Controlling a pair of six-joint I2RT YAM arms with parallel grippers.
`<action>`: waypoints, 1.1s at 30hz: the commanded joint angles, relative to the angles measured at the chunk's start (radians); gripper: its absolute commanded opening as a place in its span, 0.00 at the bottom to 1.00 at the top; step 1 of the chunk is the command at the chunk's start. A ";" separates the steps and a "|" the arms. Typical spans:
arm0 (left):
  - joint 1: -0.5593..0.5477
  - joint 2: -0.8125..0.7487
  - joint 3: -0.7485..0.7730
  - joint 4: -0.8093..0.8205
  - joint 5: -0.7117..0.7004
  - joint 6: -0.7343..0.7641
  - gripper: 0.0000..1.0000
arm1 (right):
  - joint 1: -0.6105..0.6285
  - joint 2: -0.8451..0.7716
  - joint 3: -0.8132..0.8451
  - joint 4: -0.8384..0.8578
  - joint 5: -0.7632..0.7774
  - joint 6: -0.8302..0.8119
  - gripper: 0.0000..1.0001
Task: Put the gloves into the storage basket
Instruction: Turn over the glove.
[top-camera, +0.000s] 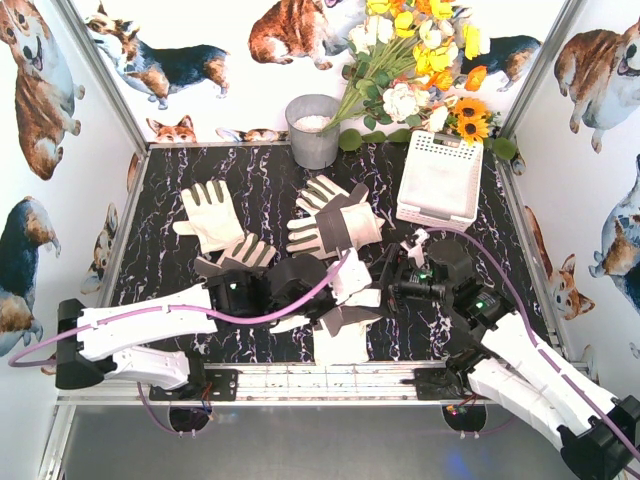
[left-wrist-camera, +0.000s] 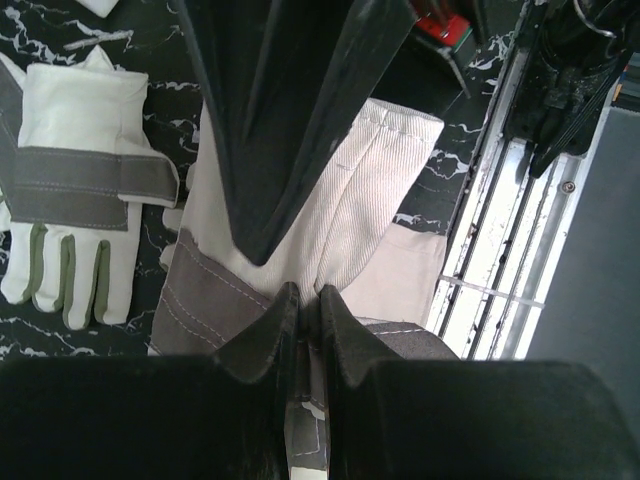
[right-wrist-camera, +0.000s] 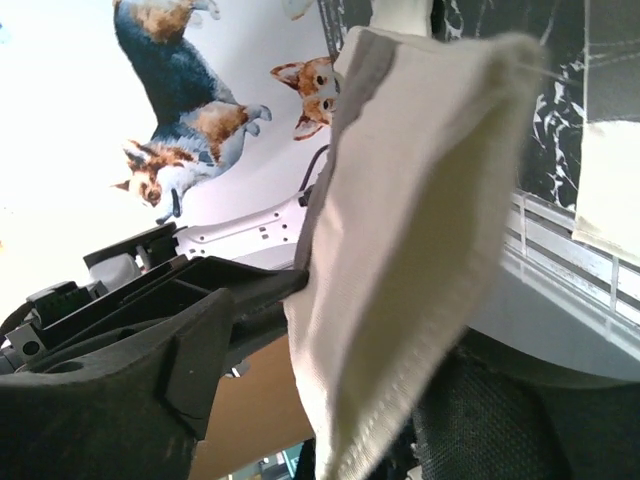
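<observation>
A cream-white glove (top-camera: 354, 279) with grey patches hangs between my two grippers near the middle front of the table. My left gripper (top-camera: 328, 290) (left-wrist-camera: 309, 305) is shut on its grey-patched part. My right gripper (top-camera: 390, 286) (right-wrist-camera: 385, 345) is open, with the glove's cream cuff (right-wrist-camera: 420, 220) between its wide-apart jaws and one finger (right-wrist-camera: 250, 295) touching the fabric. Other gloves lie on the table: one (top-camera: 211, 214) at the left, one (top-camera: 336, 225) (left-wrist-camera: 70, 190) in the middle, one (top-camera: 241, 254) by the left arm, one (top-camera: 340, 338) at the front. The white storage basket (top-camera: 440, 176) stands at the back right.
A grey metal bucket (top-camera: 313, 131) stands at the back centre, and a bunch of flowers (top-camera: 420, 60) leans beside the basket. Printed walls close in the table on three sides. The metal rail (top-camera: 330, 378) (left-wrist-camera: 500, 250) runs along the front edge.
</observation>
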 joint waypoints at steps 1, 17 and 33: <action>-0.003 0.013 0.073 0.018 0.051 0.065 0.00 | 0.005 -0.006 -0.007 0.145 -0.018 0.006 0.63; 0.144 -0.082 0.071 0.177 0.020 -0.130 0.83 | -0.007 -0.113 -0.041 0.251 0.261 0.078 0.00; 0.231 -0.205 -0.276 0.712 -0.111 -1.137 0.99 | -0.068 -0.134 -0.118 0.562 0.477 0.109 0.00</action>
